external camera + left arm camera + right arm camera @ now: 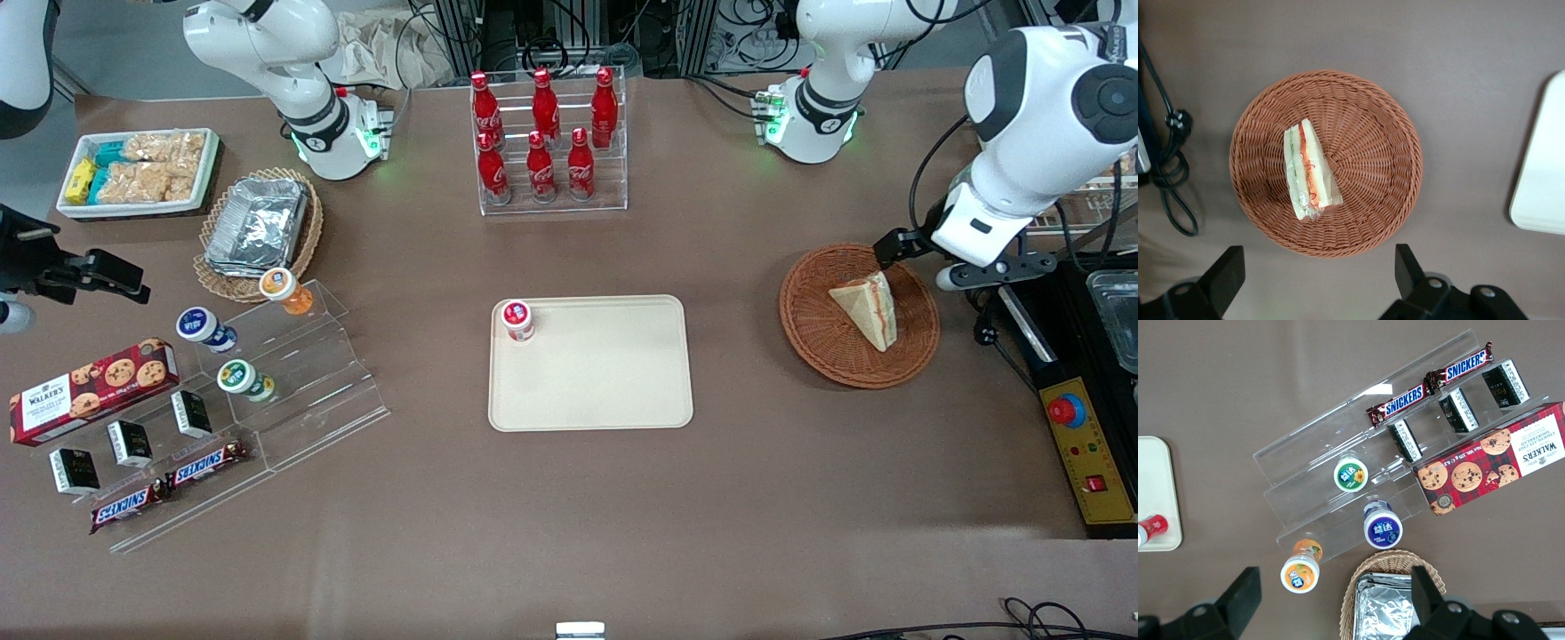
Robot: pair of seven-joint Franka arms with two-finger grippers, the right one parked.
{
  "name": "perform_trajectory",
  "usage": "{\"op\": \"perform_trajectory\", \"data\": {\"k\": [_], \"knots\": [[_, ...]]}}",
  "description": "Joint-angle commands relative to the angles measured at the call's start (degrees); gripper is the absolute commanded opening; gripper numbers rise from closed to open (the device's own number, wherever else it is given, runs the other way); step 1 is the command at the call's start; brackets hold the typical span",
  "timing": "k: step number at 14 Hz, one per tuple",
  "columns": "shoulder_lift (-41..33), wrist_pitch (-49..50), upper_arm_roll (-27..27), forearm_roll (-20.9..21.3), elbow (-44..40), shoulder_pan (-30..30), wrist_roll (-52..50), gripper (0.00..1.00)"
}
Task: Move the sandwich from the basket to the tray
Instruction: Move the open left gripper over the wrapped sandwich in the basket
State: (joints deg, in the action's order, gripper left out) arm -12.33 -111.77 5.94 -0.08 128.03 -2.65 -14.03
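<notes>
The sandwich (pixel 867 307), a pale bread wedge with red and green filling, lies in the round reddish-brown wicker basket (pixel 822 333) toward the working arm's end of the table. The left wrist view shows the sandwich (pixel 1308 170) in the basket (pixel 1371 160) from above. The left gripper (pixel 920 260) hangs above the basket's rim, on the side farther from the front camera. It is open wide and empty (pixel 1315 280), clear of the sandwich. The cream-beige tray (pixel 605 373) lies mid-table, and its edge shows in the left wrist view (pixel 1541 173).
A small red-capped cup (pixel 516 319) stands on a corner of the tray. A rack of red bottles (pixel 547 142) stands farther from the front camera than the tray. A yellow control box (pixel 1080 444) and black cables (pixel 1171 167) lie beside the basket.
</notes>
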Motion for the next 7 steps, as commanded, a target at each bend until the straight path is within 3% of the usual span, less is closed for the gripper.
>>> {"op": "perform_trajectory", "data": {"k": [1,4,7], "knots": [[-1.0,-4.6,-0.5,-0.5,5.0,-0.1,-7.5,1.0],[0.7,-9.7,-0.5,-0.5,8.0,-0.1,-15.7,1.0],[2.6,-14.8,-0.5,-0.5,11.4,-0.2,-16.8,1.0]]}}
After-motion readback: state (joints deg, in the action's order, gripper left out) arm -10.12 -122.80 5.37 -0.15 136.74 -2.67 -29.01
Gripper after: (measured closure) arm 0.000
